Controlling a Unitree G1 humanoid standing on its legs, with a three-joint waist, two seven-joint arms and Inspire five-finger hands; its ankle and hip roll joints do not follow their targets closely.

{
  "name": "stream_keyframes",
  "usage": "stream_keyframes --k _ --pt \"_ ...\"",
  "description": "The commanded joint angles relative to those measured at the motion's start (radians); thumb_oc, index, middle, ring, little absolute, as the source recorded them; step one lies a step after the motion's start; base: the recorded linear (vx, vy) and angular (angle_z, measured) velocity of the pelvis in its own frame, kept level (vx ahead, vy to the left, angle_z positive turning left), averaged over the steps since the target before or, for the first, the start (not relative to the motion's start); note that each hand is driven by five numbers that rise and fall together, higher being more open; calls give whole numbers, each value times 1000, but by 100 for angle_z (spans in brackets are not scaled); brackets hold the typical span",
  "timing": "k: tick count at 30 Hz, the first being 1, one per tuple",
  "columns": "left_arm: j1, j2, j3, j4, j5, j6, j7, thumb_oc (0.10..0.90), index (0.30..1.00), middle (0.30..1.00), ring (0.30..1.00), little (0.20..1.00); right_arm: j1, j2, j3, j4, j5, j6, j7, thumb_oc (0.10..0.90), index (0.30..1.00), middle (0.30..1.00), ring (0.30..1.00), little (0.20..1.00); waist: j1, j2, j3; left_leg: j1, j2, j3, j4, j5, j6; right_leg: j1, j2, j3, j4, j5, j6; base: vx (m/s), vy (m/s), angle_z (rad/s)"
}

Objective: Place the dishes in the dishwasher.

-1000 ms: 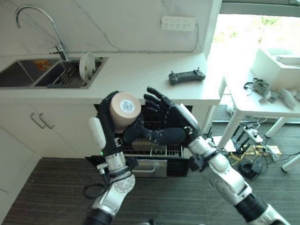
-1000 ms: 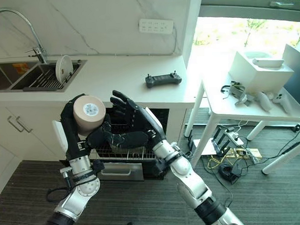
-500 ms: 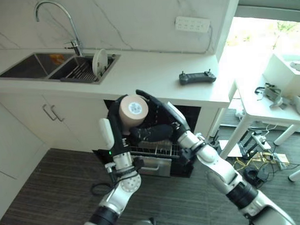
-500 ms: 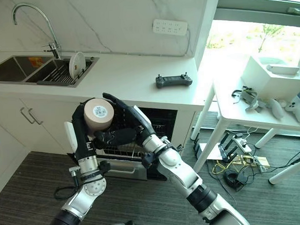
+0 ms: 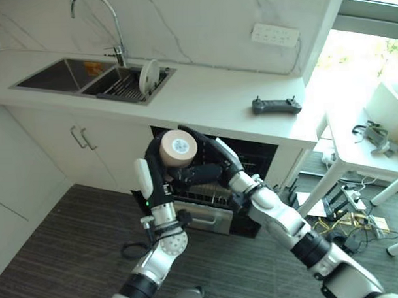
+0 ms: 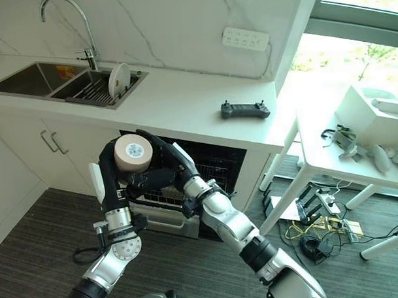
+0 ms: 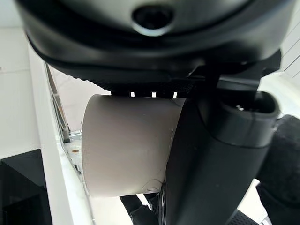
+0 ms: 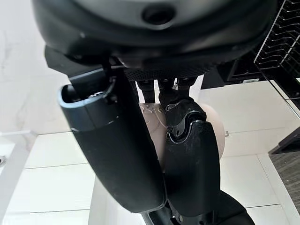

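One tan cup (image 5: 178,148) is held up in front of the open dishwasher (image 5: 213,191), base turned toward the head camera, long axis roughly upright. The left hand (image 5: 155,173) has its fingers curled round the cup body. The right hand (image 5: 203,170) closes on it from the other side, fingers wrapped against the cup wall, as for a handover. The rack lies just beyond and below both hands. Also counted: one plate (image 5: 149,77) upright in the sink rack, one controller (image 5: 276,106) on the counter.
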Motion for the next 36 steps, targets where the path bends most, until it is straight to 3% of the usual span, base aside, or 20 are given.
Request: stream_keyframes --k 1,19,20,21,29,32,33,34,36 --pt "-182 -32 -99 -81 26 -79 -12 400 300 300 300 300 -151 65 -11 -2 31 -81 -25 800 900 900 900 900 9 -11 -21 74 40 0 17 -220 -37 71 -33 23 -84 -85 74 19 -1 4" --pt "-172 -48 -159 -142 -25 -47 -5 400 300 300 300 300 -179 112 24 11 -21 -114 -149 800 900 900 900 900 20 -10 3 95 27 -3 17 -227 -24 86 -28 27 -84 -87 69 2 -1 0" --pt "-172 -46 -162 -146 -29 -44 -5 400 300 300 300 300 -179 112 26 9 -32 -122 -151 635 653 653 653 653 21 -10 4 95 26 -4 17 -228 -24 87 -28 27 -84 -88 69 13 -10 8" --pt "-172 -44 -165 -148 -29 -46 -3 400 300 300 300 300 -181 111 29 2 -55 -132 -143 400 300 300 300 300 21 -10 5 97 25 -4 17 -229 -22 87 -27 27 -84 -88 69 5 -6 7" --pt "-172 -37 -181 -166 -15 -56 -32 400 300 300 300 300 -203 112 38 12 -77 -180 -176 400 300 300 300 300 28 -9 5 100 22 -7 17 -230 -20 93 -26 23 -84 -89 66 2 -1 3" --pt "-172 -35 -194 -170 -27 -90 -68 400 300 300 300 300 -204 114 26 15 -76 -202 -199 400 300 300 300 300 30 -7 4 99 24 -8 17 -229 -21 95 -27 16 -84 -90 65 1 -4 5" --pt "-174 -36 -199 -173 -33 -98 -83 447 371 371 371 371 -204 115 22 16 -80 -208 -211 400 300 300 300 300 30 -6 4 98 23 -9 17 -228 -21 95 -27 15 -84 -90 65 0 0 0" --pt "-176 -37 -203 -173 -37 -105 -98 595 592 592 592 592 -204 116 20 17 -80 -213 -224 400 300 300 300 300 30 -5 4 97 23 -10 17 -228 -21 96 -28 14 -84 -90 65 0 0 0" --pt "-177 -36 -220 -181 -47 -119 -131 800 900 900 900 900 -203 117 4 25 -69 -231 -258 400 300 300 300 300 30 -2 4 97 20 -15 17 -227 -20 98 -27 12 -84 -91 65 0 0 0"
